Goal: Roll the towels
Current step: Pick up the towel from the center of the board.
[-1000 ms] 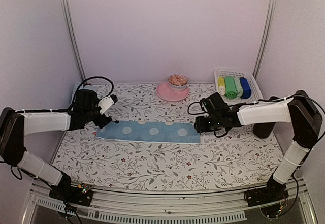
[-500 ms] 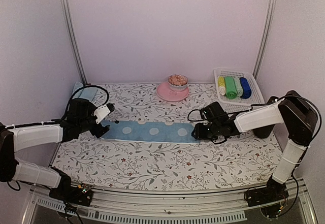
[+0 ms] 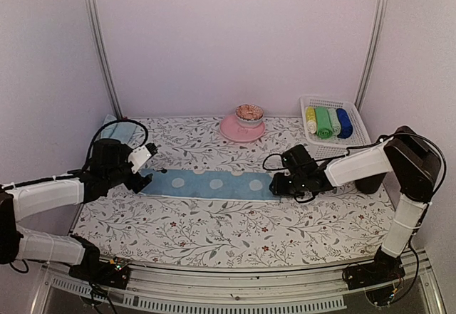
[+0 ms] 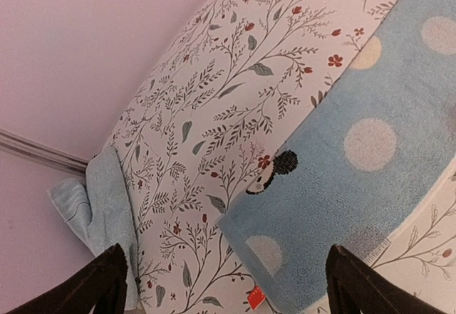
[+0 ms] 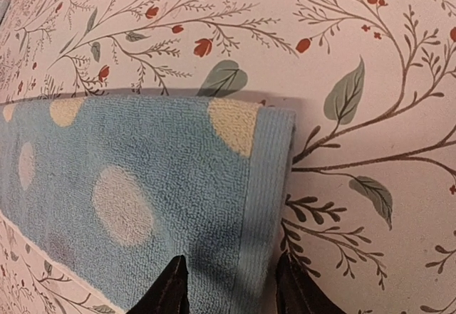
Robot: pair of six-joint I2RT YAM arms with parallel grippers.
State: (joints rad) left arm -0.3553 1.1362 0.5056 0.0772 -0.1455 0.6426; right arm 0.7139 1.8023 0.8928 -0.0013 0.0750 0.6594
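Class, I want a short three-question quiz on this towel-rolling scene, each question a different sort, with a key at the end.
1. Multiple choice: where does the right gripper stand in relation to the dotted towel?
A. over its middle
B. at its right end
C. far away from it, beside the plate
2. True or false: the dotted towel is already rolled up.
3. Fill in: the white basket holds ___ rolled towels.

Key:
1. B
2. False. It lies flat, spread out on the table.
3. Four
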